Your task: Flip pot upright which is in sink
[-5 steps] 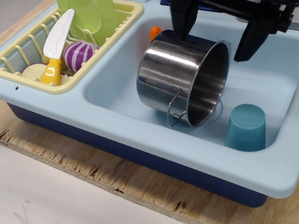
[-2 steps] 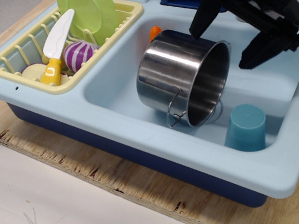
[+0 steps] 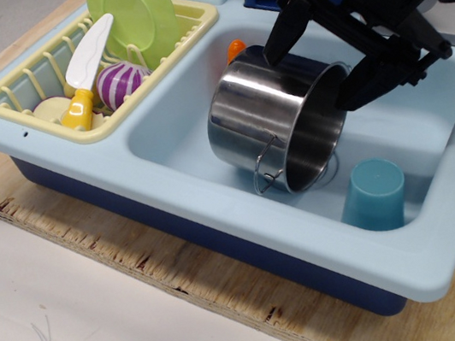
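Note:
The shiny steel pot [image 3: 267, 117] lies on its side in the light-blue sink [image 3: 167, 119], its open mouth facing front right, one wire loop handle low at the front. My black gripper [image 3: 310, 79] hangs over the pot's upper right rim, open. One finger [image 3: 279, 32] is at the pot's top back wall, the other finger [image 3: 361, 84] is just right of the rim. It holds nothing. A small teal cup [image 3: 373, 193] stands upside down in the sink's front right corner, right of the pot.
A yellow dish rack [image 3: 40, 79] at the left holds a green plate [image 3: 134, 16], a white knife with a yellow handle [image 3: 88, 67] and a purple striped toy [image 3: 120, 84]. An orange object [image 3: 235, 49] peeks out behind the pot. The sink rests on a wooden board [image 3: 138, 262].
The gripper has swung left and down from the sink's right side toward the pot's upper rim, still open. The pot and cup have not moved.

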{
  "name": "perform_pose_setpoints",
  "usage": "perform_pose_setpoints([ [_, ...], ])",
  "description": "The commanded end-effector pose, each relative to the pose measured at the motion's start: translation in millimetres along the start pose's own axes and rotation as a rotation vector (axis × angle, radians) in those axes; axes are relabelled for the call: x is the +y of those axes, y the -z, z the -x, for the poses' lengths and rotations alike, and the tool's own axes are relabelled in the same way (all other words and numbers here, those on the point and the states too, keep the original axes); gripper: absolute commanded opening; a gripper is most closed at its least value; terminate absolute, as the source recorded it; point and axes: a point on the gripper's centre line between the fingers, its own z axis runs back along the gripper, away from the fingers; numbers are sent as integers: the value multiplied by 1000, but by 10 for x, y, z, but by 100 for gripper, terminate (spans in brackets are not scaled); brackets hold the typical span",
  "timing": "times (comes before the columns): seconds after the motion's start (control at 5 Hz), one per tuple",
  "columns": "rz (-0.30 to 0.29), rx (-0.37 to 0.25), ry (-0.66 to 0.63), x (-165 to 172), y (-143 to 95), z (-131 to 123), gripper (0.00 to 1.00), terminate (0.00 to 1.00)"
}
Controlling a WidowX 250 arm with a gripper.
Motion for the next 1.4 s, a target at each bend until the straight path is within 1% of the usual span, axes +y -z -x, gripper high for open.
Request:
perform_pose_setpoints([
  [0.0,35,-13,-42,131,24,-27,100,0],
  [0.2,57,-14,-43,180,133,-42,100,0],
  [0.4,79,-24,-47,200,227,-129,100,0],
  [0.6,108,-37,-69,247,270,-168,0,0],
  [0.8,158,-40,-86,294,308,-119,0,0],
  [1.2,267,-35,-170,500,242,-107,0,0],
])
